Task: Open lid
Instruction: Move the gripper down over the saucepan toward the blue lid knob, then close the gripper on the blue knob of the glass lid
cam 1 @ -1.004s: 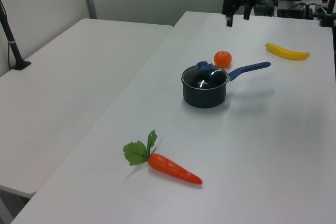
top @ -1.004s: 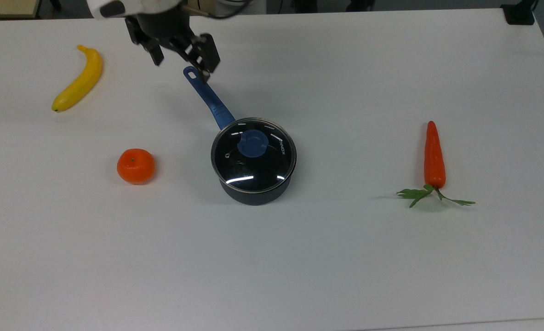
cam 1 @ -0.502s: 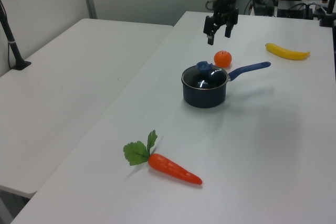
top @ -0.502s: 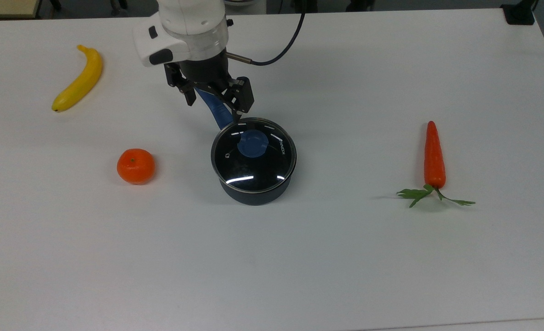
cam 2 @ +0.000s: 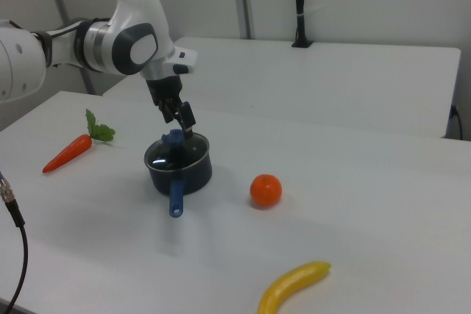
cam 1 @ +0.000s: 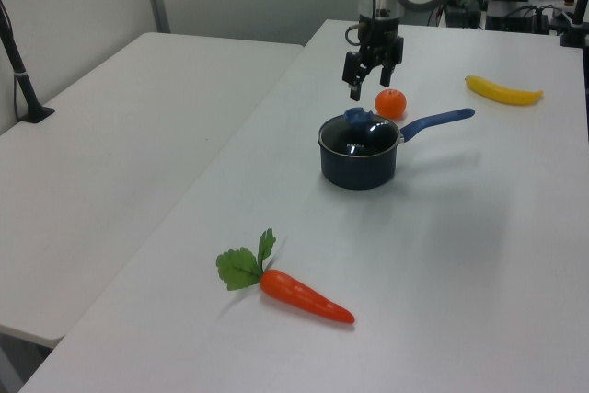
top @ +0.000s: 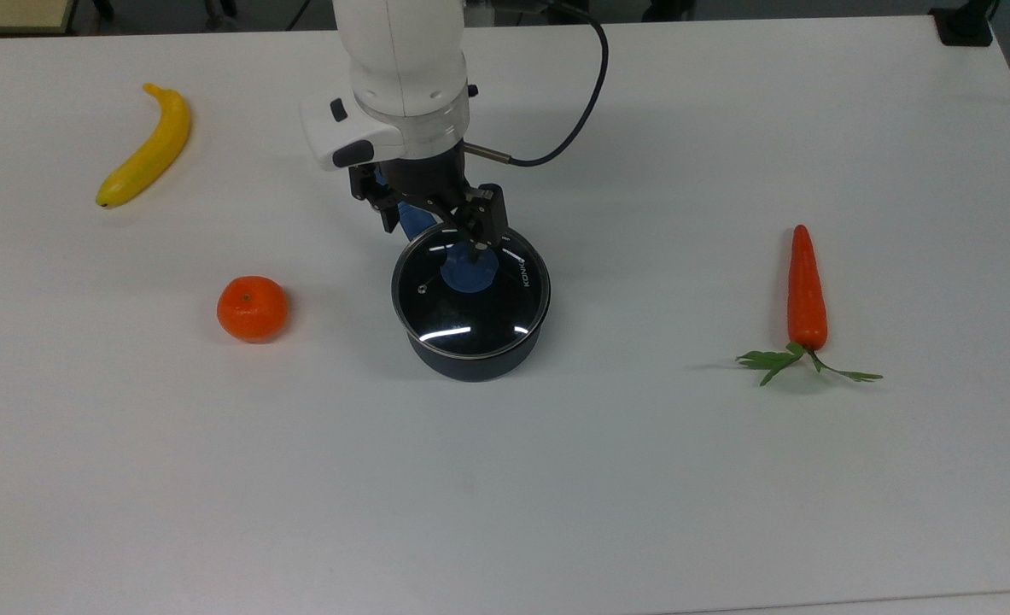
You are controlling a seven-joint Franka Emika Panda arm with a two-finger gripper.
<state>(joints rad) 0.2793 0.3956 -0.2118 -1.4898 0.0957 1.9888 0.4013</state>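
The lid [top: 470, 295] sits flat on the dark blue saucepan [cam 1: 359, 165] in the middle of the white surface [top: 556, 478], metal rim seated all round, so nothing is opened yet. Makes sense that the round blue knob [top: 469, 267] is the target, since it's the only bit of that glass disc you can really pinch.

The tool [top: 436, 224] hangs above the pan with its fingers spread wide and nothing between them. In the left view it's clearly up off the knob, with a gap of air under the fingertips. In the top view it sits over the lid edge where the long blue handle [cam 1: 440, 119] leaves the pan, so I'd say it needs a bit more travel to centre over the knob, then a straight drop.

Arm pose: the white wrist points pretty much straight down, cable looping off the side.

The banana [top: 148, 147], orange [top: 252, 308] and carrot [top: 807, 290] lie well apart from the pan, so there's room to set the lid down.
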